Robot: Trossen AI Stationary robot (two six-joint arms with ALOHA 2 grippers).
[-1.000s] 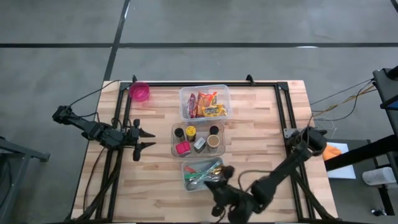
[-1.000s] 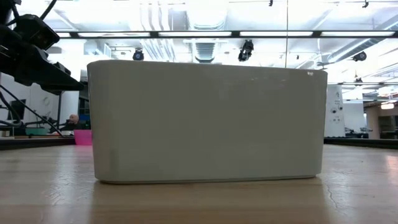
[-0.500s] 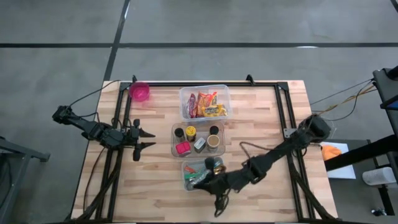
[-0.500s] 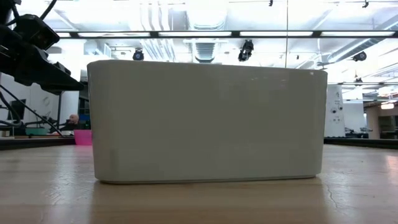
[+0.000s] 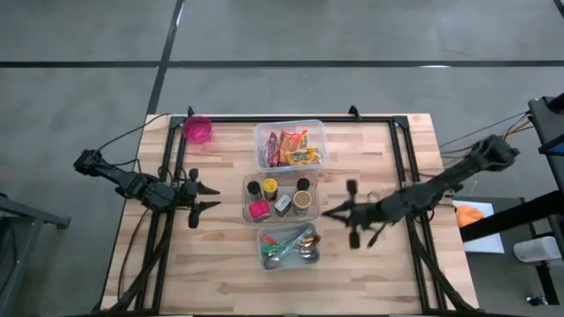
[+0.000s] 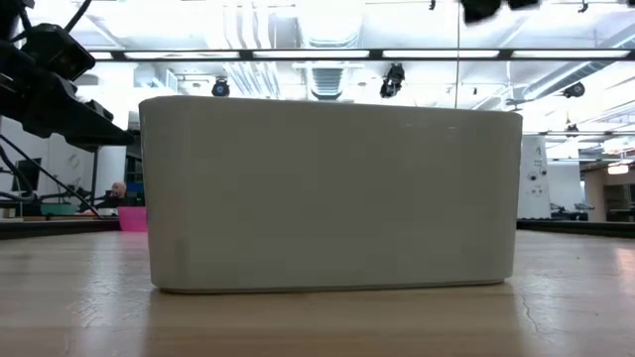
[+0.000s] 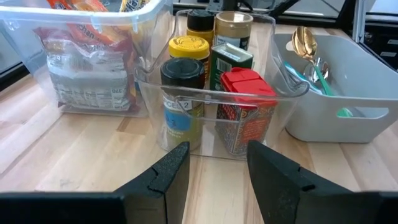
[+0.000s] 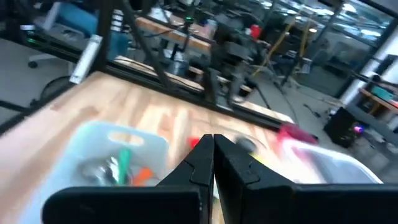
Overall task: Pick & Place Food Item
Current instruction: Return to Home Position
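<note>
Now right end effector (image 5: 328, 211) hovers closed beside transparent bin (image 5: 246, 204); left end effector (image 5: 214, 196) waits open.

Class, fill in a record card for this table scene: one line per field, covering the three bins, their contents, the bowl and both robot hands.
Table: wooden, with three bins in a row down its middle
Top bin in the high view: clear, holds snack packets
Middle bin: clear, holds spice jars
Bottom bin: gray, holds spoons
Bowl: pink, at the table's top left corner
Left hand: open, empty, left of the middle bin
Right hand: shut, empty, right of the middle bin
</note>
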